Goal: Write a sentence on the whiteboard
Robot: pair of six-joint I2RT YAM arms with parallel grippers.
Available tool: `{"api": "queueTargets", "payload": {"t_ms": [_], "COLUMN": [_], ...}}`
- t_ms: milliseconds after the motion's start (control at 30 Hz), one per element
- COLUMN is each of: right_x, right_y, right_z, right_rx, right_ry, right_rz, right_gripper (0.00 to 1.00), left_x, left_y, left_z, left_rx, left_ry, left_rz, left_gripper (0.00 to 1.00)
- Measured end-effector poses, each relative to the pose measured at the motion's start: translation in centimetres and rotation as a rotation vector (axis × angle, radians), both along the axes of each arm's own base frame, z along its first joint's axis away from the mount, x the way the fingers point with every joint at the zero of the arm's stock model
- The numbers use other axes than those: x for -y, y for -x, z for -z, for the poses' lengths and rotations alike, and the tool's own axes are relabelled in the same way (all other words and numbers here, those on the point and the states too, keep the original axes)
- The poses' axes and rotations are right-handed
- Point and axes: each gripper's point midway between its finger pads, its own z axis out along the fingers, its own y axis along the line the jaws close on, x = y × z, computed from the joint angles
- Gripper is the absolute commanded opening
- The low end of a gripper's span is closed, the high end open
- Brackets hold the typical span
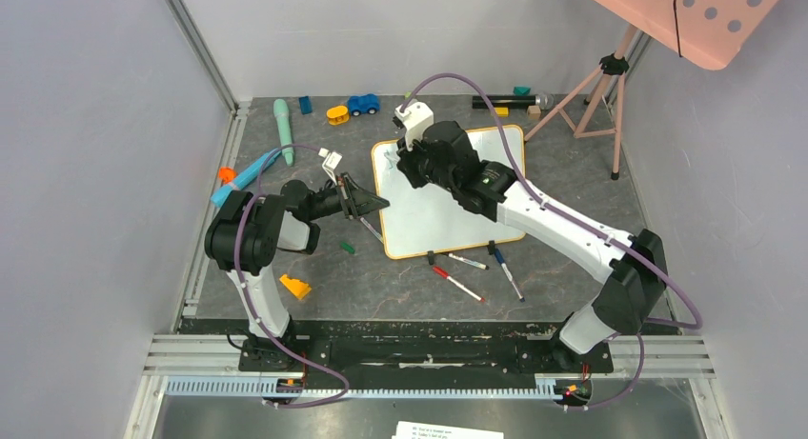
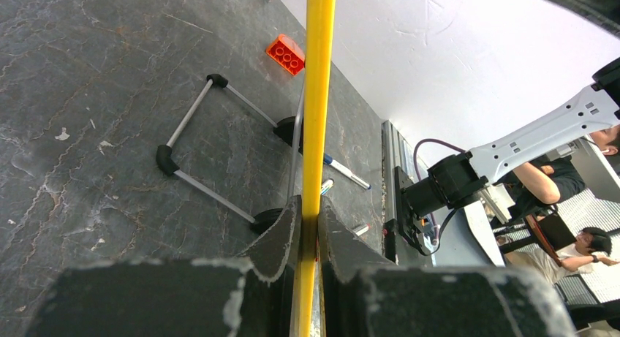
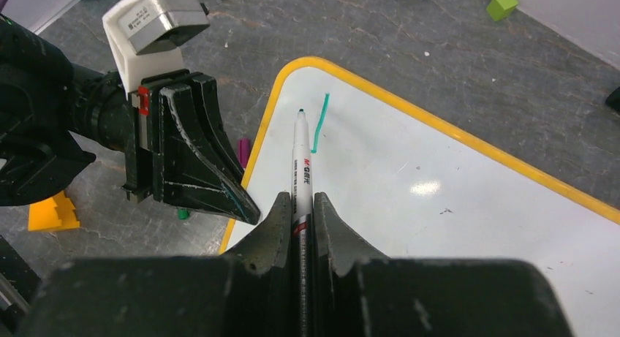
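The right end effector point(image 3: 298, 205) is pressed together on a marker point(image 3: 301, 161), a slim white barrel with printed lettering and a teal tip. The tip sits over the far left corner of the whiteboard point(image 1: 438, 215), just beside a short teal stroke point(image 3: 319, 123); whether it touches the surface I cannot tell. The left end effector point(image 1: 379, 208) pinches the board's left edge, its matte black, scuffed fingers point(image 2: 278, 238) closed on the thin yellow frame. The whiteboard lies in the middle of the table point(image 1: 381, 287), between the two arms: a glossy white rectangle with rounded corners. The table is dark grey with pale stone-like veins. Several loose markers point(image 1: 457, 284) lie near the board's near edge.
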Motion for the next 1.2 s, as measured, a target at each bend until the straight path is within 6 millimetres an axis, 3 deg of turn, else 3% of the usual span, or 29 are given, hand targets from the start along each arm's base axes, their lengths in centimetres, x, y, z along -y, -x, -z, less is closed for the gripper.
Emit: {"api": "queueTargets", "payload": {"t_ms": [433, 1200], "right_x": [0.0, 0.1], "right_y": [-0.9, -1.8], "right_z": [-1.6, 0.6], "right_rx": [0.031, 0.011], "right_ry": [-0.009, 0.040], "right_rz": [0.031, 0.059], "right_gripper": [0.00, 0.00], "left_x": [0.0, 0.0], "left_y": [0.0, 0.0], "left_z": [0.0, 0.0], "left_rx": [0.000, -0.001], "left_ry": [0.000, 0.000], "left_rz": [0.001, -0.002], "left_gripper": [0.02, 0.02]}}
